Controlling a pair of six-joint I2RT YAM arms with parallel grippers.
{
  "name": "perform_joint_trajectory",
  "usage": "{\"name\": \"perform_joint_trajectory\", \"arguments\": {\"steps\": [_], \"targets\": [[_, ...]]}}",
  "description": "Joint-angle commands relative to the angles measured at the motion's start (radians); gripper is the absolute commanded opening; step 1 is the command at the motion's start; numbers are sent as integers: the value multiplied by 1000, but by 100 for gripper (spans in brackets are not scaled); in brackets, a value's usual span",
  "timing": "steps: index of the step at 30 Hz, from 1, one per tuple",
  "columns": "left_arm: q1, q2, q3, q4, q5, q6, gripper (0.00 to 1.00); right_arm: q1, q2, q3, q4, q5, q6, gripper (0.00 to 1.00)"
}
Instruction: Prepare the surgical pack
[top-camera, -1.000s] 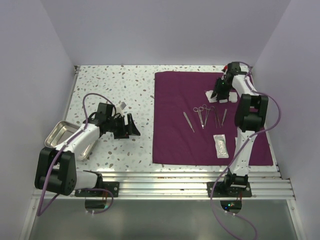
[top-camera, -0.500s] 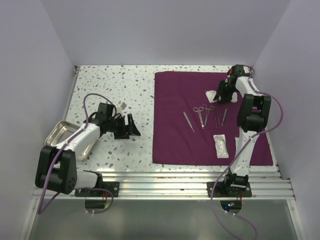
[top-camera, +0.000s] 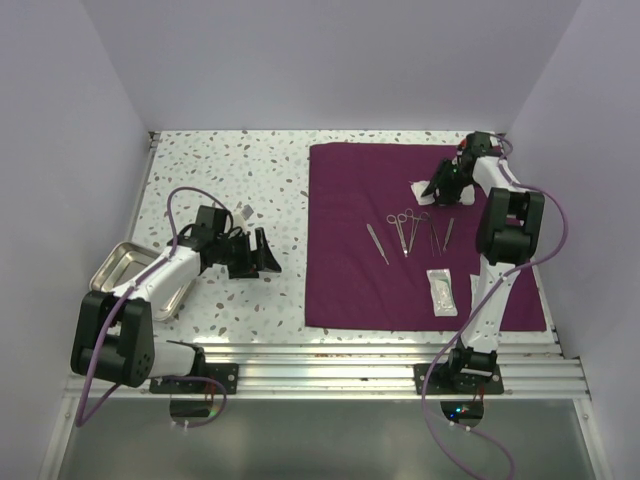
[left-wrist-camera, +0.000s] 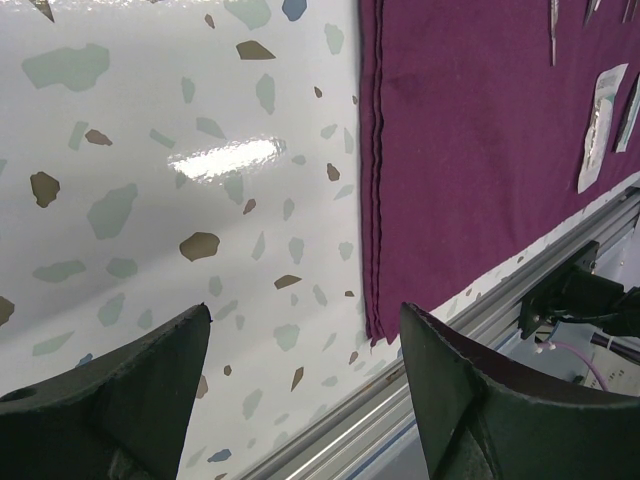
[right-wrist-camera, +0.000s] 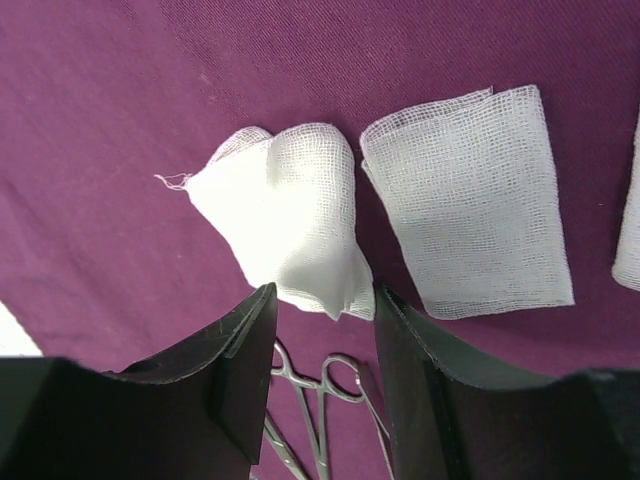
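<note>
**Surgical pack laid flat: right tool at the gauze, left tool idle**

Top view. Item: surgical pack, a maroon cloth sheet spread flat on the right half of the table, its near edge along the rail. On the sheet:
- a row of steel instruments at mid-sheet
- a sealed packet nearer the rail
- white gauze toward the far end

Low over that gauze is the right gripper. Well apart from the sheet, above bare table, is the left gripper. A steel tray lies by its arm at the left edge.

Left wrist view. The jaws are spread wide, with nothing between them and nothing touched. The left hem of the pack lies straight, and the packet shows at upper right.

Right wrist view. The jaws are part-way apart, straddling the lower tip of a crumpled gauze pad. Whether they press that tip or merely flank it cannot be told. A flat gauze pad lies just beside it, not overlapping. A sliver of a third pad shows at the margin. The ring handles of an instrument lie just below the fingertips.

Hazards, as judged:
- If the tip clings to a finger, lifting away would likely drag the crumpled pad out of line or onto its neighbour.
- A low retreat could catch the ring handles and scatter the row.
- Jaws brushing the cloth could pucker it and spoil later folding.
</note>
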Motion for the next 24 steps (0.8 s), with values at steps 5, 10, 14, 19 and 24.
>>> {"name": "perform_joint_trajectory", "arguments": {"steps": [5,10,14,19,24], "targets": [[13,4,-7,39,16,4,80,-1,-5,-5,47,-43,76,46],[14,4,-5,38,16,4,80,-7,-3,-4,45,-7,93,45],[16,3,-7,38,17,6,80,-21,-8,-10,39,14,98,44],[17,3,-7,39,16,4,80,-24,3,-11,38,10,92,44],[17,4,-5,39,19,3,80,-24,11,-11,67,-7,92,43]]}}
